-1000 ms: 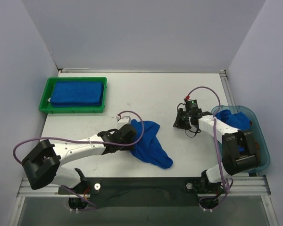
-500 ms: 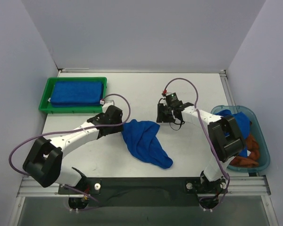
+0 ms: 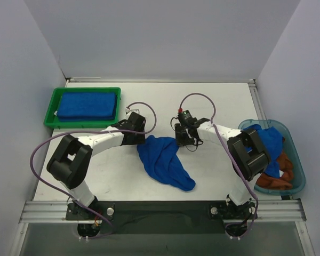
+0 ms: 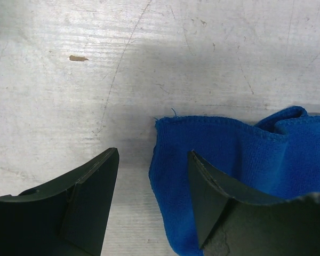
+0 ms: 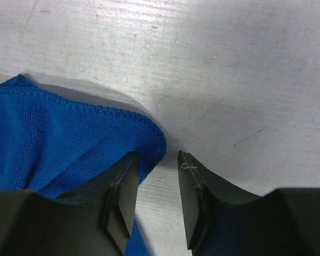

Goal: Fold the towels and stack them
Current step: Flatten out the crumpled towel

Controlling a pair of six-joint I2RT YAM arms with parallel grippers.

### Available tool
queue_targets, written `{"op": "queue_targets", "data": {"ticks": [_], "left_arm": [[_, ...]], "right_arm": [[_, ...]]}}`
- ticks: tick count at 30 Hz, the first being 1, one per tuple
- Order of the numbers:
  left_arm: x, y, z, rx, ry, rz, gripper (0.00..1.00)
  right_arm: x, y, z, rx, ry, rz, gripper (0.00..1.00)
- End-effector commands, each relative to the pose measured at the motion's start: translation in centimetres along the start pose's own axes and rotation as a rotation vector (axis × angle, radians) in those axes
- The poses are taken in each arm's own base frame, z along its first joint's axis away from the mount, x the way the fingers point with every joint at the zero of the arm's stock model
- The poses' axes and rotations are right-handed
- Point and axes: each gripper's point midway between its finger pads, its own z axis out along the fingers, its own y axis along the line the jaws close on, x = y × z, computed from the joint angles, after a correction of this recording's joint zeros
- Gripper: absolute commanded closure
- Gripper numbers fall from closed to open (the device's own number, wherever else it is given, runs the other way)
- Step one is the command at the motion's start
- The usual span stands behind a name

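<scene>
A crumpled royal blue towel (image 3: 164,160) lies mid-table. My left gripper (image 3: 143,140) hovers at its upper left corner, open. In the left wrist view the towel (image 4: 229,149) edge runs between the fingers of my left gripper (image 4: 153,151), one finger over bare table and the other over cloth. My right gripper (image 3: 177,141) is at the towel's upper right corner. In the right wrist view my right gripper (image 5: 157,154) is open by a narrow gap, and the hemmed corner of the towel (image 5: 58,128) lies against the left finger.
A green tray (image 3: 49,121) at the back left holds a folded blue towel (image 3: 88,105). The teal bin (image 3: 297,160) at the right edge contains another blue towel (image 3: 269,141) and a rust-brown towel (image 3: 280,178). Purple cables loop above both wrists.
My left gripper let go of the towel's left side and swung up to its upper left corner. The right gripper travelled a short way left to the upper right corner.
</scene>
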Motion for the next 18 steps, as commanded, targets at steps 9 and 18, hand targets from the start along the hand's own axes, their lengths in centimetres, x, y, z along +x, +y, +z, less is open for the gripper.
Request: {"op": "queue_targets", "data": {"ticks": [9,18], "left_arm": [[-1.7,-1.2,0.2,0.046,-0.042,0.009,0.36],[-2.0,-1.5,0.4,0.053,-0.047,-0.008,0.35]], "right_arm": [[-0.5,-0.6,0.7,0.12,-0.004,0.035,0.67],[0.1,-1.4,1.1,0.147,0.029,0.017,1.0]]}}
